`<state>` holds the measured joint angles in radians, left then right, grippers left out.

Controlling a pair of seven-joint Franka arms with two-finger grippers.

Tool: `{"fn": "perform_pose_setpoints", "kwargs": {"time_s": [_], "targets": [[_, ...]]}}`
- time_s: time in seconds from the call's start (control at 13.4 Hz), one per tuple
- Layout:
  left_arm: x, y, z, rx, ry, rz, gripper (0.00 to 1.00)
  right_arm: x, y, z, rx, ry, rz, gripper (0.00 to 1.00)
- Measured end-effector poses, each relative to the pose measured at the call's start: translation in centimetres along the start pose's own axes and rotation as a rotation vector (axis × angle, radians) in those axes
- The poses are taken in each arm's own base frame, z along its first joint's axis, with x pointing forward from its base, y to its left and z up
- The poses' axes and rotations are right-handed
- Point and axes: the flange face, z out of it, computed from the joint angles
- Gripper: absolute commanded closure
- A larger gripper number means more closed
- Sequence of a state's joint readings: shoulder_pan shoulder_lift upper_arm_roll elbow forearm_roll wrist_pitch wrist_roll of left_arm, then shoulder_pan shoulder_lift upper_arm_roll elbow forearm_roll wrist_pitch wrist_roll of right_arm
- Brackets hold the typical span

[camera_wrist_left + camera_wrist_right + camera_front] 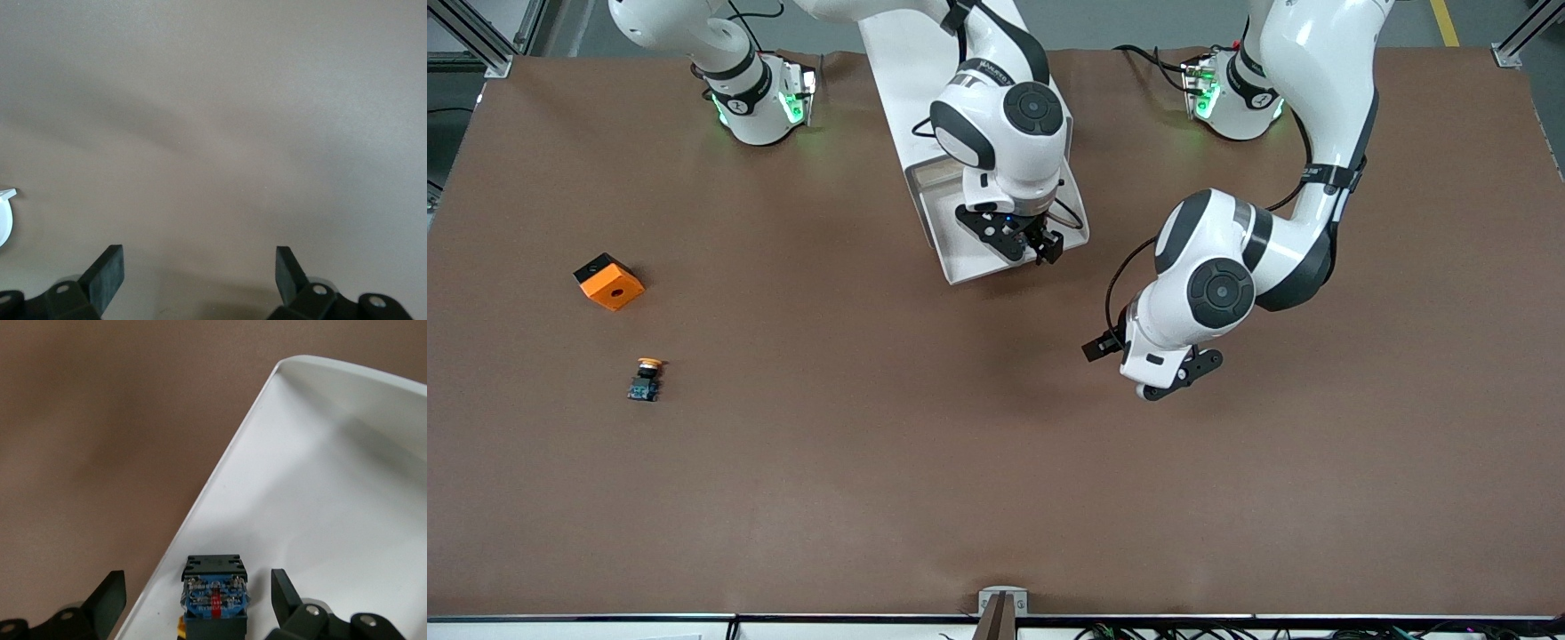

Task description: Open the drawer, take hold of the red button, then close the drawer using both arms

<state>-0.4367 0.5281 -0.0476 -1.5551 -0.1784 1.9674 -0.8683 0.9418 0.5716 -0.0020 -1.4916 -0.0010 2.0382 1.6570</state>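
The white drawer (pixel 965 260) stands pulled out of the cabinet (pixel 920 62) toward the front camera. In the right wrist view a button (pixel 215 597) with a blue base and black middle lies on the drawer's floor by its wall (pixel 233 453). Its cap is out of frame. My right gripper (pixel 1024 245) is over the drawer's front corner, open, with its fingers (pixel 285 595) either side of the button and not touching it (pixel 197 600). My left gripper (pixel 1169 378) is open and empty over bare table toward the left arm's end (pixel 200 270).
An orange cube with a hole (pixel 608 281) and a like button with an orange-yellow cap (pixel 646 379) lie on the brown table toward the right arm's end. A white corner (pixel 5 217) shows at the edge of the left wrist view.
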Motion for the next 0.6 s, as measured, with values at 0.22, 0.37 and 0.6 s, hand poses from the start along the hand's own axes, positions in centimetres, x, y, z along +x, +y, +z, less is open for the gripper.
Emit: {"fn": "perform_pose_setpoints", "kwargs": {"time_s": [0.22,0.37,0.6], "targets": [[0.00,-0.01,0.01,0.000,0.000,0.000,0.00,-0.03,-0.03,-0.01,0.001,0.000,-0.001,0.25],[0.00,-0.01,0.02,0.000,0.000,0.000,0.00,-0.06,-0.03,-0.01,0.001,0.000,-0.002,0.40],[0.00,-0.05,0.14,0.002,-0.002,-0.001,0.00,-0.07,-0.08,-0.09,0.003,0.000,-0.005,0.97]]}}
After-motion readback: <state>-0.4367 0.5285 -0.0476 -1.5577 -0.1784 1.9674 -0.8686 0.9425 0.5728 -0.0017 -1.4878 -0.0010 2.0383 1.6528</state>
